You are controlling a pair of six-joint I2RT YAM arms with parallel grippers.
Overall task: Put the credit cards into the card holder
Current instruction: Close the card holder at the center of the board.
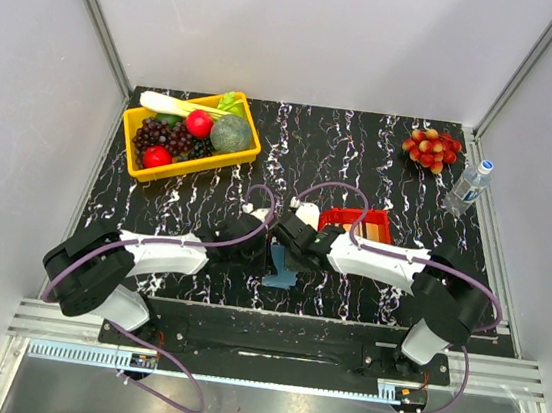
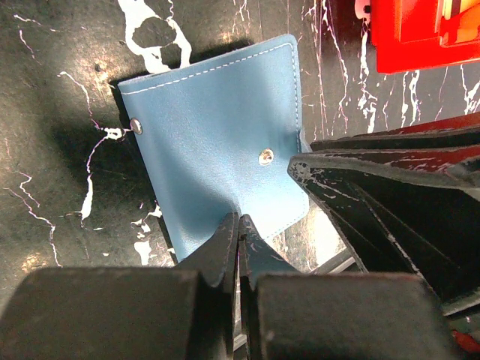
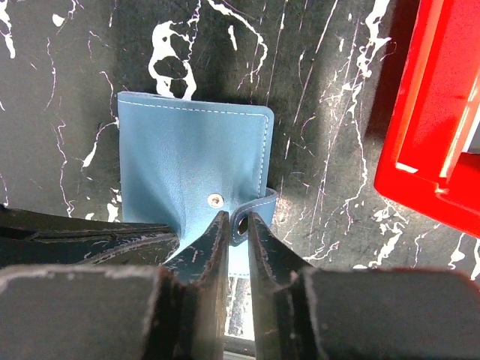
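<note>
The steel-blue card holder [image 1: 279, 277] lies folded on the black marbled table, between the two arms. My left gripper [image 2: 238, 219] is shut, its tips resting on the holder [image 2: 217, 142] near its closest edge, just below the snap. My right gripper [image 3: 238, 219] is shut on the holder's little flap [image 3: 244, 221] at the side of the holder [image 3: 187, 157]. Both grippers meet over it in the top view, left [image 1: 266, 256] and right [image 1: 284, 258]. An orange-brown card edge [image 1: 378, 238] shows in the red tray [image 1: 340, 219]. The other credit cards are hidden.
The red tray [image 3: 427, 127] stands close to the right of the holder. A yellow basket [image 1: 245, 152] of fruit is at the back left. A bunch of red grapes [image 1: 431, 147] and a water bottle [image 1: 470, 187] are at the back right. Walls enclose the table.
</note>
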